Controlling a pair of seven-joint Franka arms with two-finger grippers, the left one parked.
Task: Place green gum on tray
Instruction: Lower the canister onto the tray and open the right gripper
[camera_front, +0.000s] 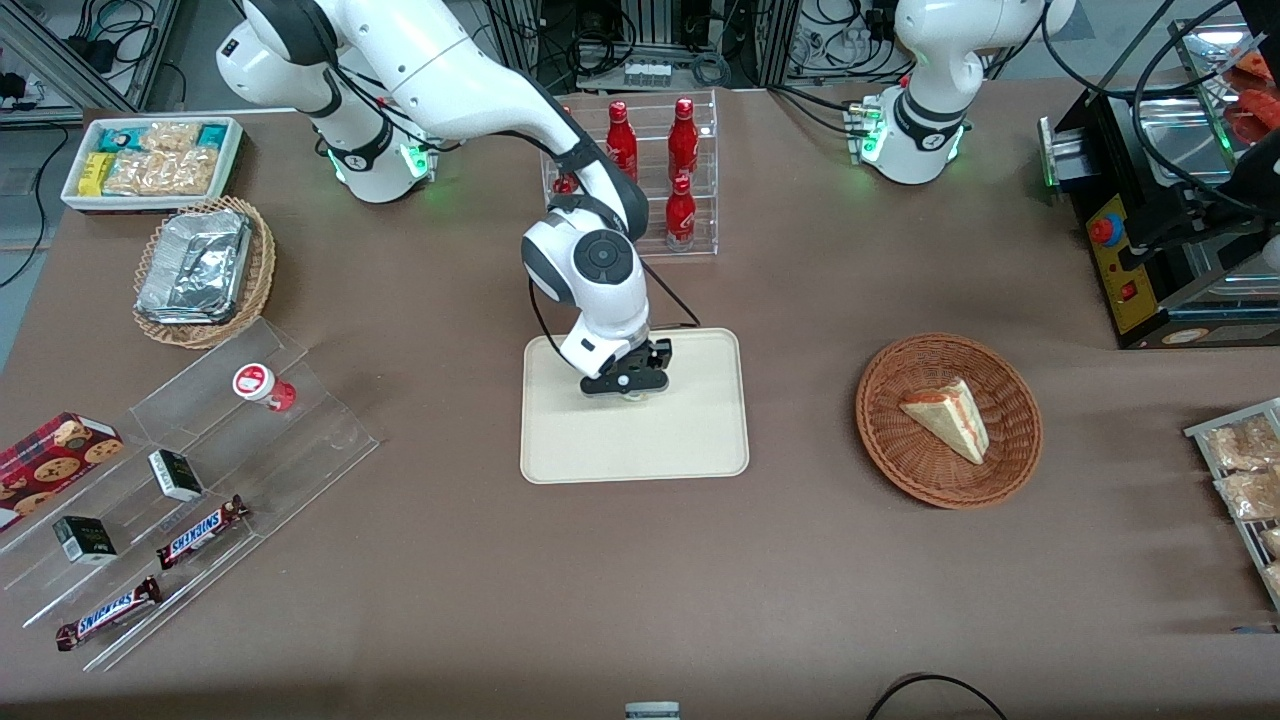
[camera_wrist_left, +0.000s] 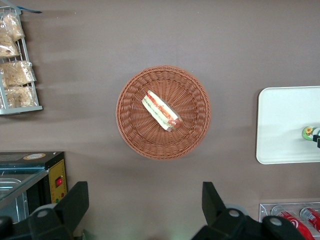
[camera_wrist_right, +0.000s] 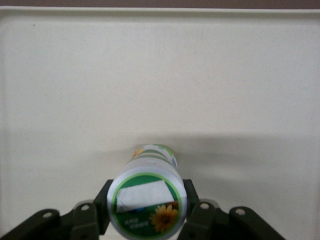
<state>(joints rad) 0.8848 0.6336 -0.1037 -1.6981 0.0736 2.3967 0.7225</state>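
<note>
The green gum (camera_wrist_right: 147, 202) is a small white bottle with a green-rimmed lid and a sunflower on it. It stands upright between my fingers (camera_wrist_right: 103, 206), which press on both its sides. My right gripper (camera_front: 630, 385) is shut on it, low over the cream-beige tray (camera_front: 690, 440), above the part of the tray farther from the front camera. The bottle's base is at the tray surface (camera_wrist_right: 150, 75) or just above it; I cannot tell which. The left wrist view shows the gum (camera_wrist_left: 310, 132) over the tray (camera_wrist_left: 280, 125).
A red-lidded bottle (camera_front: 262, 385) lies on a clear stepped stand with Snickers bars toward the working arm's end. A clear rack of red cola bottles (camera_front: 682, 180) stands just past the tray, by my arm. A wicker basket (camera_front: 1015, 455) with a sandwich sits toward the parked arm's end.
</note>
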